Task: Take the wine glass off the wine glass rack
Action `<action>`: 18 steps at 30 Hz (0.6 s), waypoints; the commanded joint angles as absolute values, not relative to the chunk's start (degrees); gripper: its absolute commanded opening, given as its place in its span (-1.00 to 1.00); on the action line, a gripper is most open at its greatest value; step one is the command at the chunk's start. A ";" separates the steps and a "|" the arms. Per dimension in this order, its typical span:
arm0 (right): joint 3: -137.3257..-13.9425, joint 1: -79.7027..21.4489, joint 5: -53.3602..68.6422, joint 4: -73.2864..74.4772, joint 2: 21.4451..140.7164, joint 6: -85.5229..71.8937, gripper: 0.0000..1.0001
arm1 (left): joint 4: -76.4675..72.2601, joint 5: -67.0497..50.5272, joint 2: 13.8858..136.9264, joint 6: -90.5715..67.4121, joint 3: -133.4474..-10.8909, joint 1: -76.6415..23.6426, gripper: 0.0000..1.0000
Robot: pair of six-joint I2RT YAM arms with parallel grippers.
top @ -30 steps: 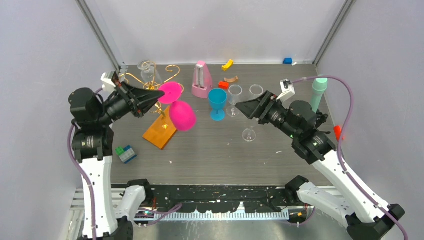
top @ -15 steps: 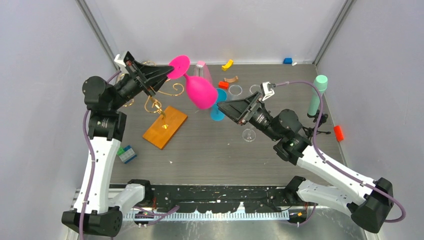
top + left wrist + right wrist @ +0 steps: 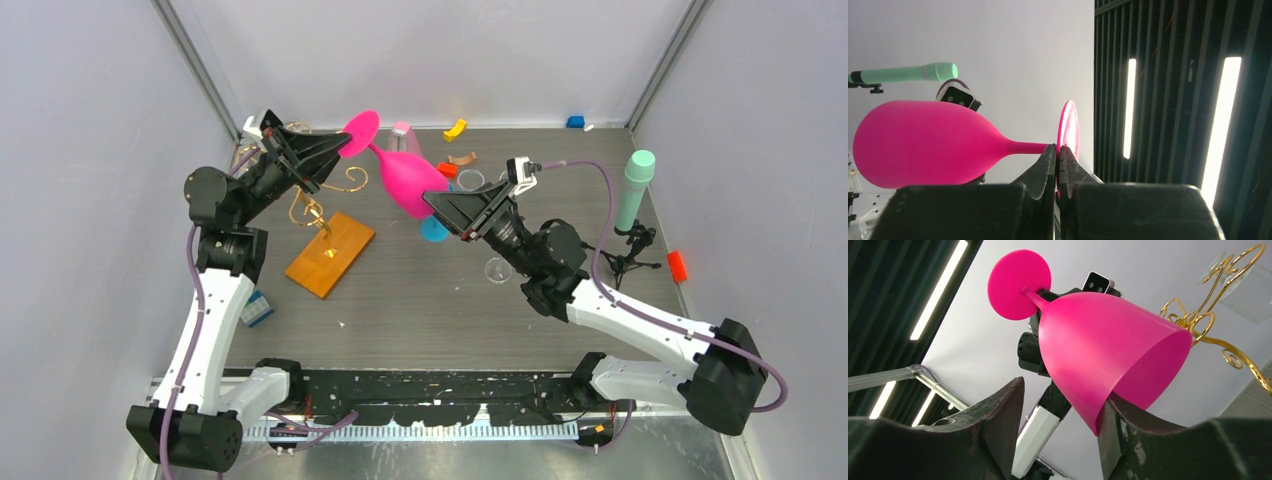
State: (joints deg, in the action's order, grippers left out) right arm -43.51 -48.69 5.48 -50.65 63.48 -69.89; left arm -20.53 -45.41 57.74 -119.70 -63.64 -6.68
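Where the glass is: the pink wine glass (image 3: 408,182) is in the air above the table, clear of the gold wire rack (image 3: 330,254), between my two arms.
Left claw: my left gripper (image 3: 1058,156) is clamped on the flat disc of the round foot.
Right claw: my right gripper (image 3: 1060,405) is spread wide, with the lower rim of the bowl sitting between its fingers. I cannot tell whether either finger touches it.
Long axis: it runs from foot to mouth. From the overhead camera the foot is up-left at my left claw and the bowl slants down-right towards my right claw.
Mouth: it is open towards the right wrist camera, so the glass is tipped well off upright.
Handling, my guess: opaque and matte, so probably plastic; light, stiff and smooth enough to slip or swivel in a narrow pinch.
Best hold: the stem, though I have it by the foot. The foot acts as a stop there. The bowl is wide and tapered, so I would squeeze it gently.
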 commanded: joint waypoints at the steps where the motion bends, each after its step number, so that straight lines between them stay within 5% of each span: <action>1: -47.55 -49.03 5.65 -61.12 65.32 -70.79 0.04 | -27.75 -44.86 57.54 -128.53 -62.25 -6.98 -1.00; 4: -48.12 -48.97 3.90 -61.41 65.81 -70.03 -0.40 | -29.00 -44.88 58.26 -128.38 -62.34 -6.94 -0.94; 8: -47.92 -48.98 0.89 -60.51 64.32 -66.46 -0.95 | -30.51 -43.94 58.17 -124.84 -63.43 -6.98 -0.27; 14: -52.32 -48.96 -4.47 -46.14 58.89 -54.81 -0.99 | -30.18 -43.38 57.62 -118.10 -64.86 -6.92 0.65; 18: -54.11 -48.96 -12.35 -35.89 55.83 -48.03 -0.99 | -29.03 -44.27 57.64 -110.05 -66.37 -6.86 0.80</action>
